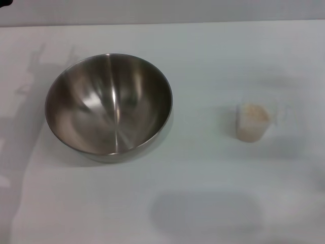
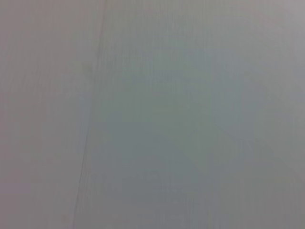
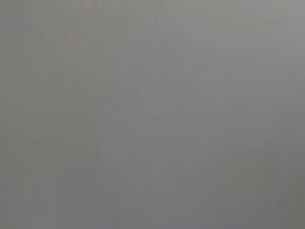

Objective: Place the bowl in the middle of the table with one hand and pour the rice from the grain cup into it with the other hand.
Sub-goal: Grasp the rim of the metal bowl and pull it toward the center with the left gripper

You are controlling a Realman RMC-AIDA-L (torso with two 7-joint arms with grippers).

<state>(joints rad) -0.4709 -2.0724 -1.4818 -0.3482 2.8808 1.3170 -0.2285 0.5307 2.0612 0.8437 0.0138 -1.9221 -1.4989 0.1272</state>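
The bowl [image 1: 108, 105] sat on the left part of the table [image 1: 203, 51]. It was big, round and shiny, and it stood upright with its open top up. Nothing lay inside it. Its left rim was near the table's left side, with a gray shadow on the white top there. Its far rim had a wide strip of bare table behind it, up to the back edge.

Between the bowl and the grain cup [image 1: 252, 121] was a broad patch of bare white table. The 2 things were well apart and did not touch.

The grain cup stood upright on the right part of the table. The rice [image 1: 254, 114] filled it close to the top.

No gripper showed in any view, so places by the jaws could not be told. I could not tell if the jaws were released or clenched. Both wrist views showed only a plain gray surface.
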